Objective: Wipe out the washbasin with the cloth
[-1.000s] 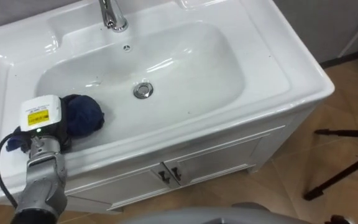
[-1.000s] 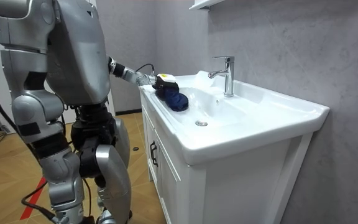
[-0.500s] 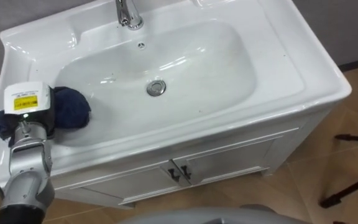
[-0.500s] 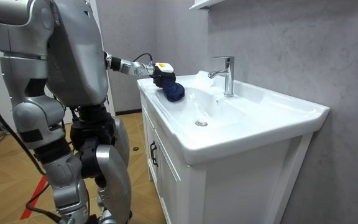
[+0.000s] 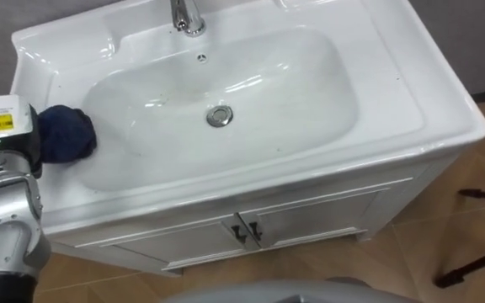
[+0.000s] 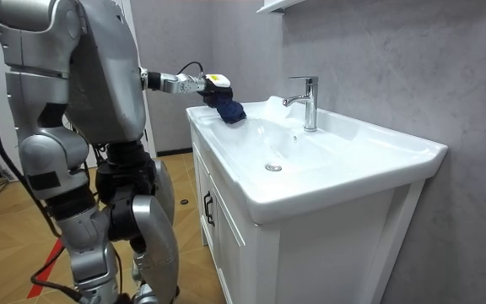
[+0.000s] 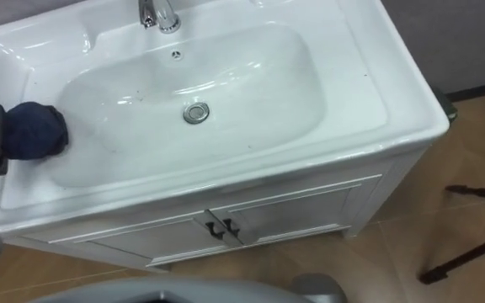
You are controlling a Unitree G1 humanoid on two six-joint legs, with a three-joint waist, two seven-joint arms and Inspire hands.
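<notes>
Room view: left hand (image 6: 212,83), clutching the blue cloth (image 6: 229,108), has slid to the basin (image 6: 369,142) rim's left end.

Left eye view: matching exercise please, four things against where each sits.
Things:
1. blue cloth
2. drain
3. faucet
4. cabinet door handles

Places:
A. middle of the basin's back edge
B. below the basin's front
C. bottom of the bowl
D. left rim, in the left hand

Pairs: 1-D, 2-C, 3-A, 4-B.
</notes>
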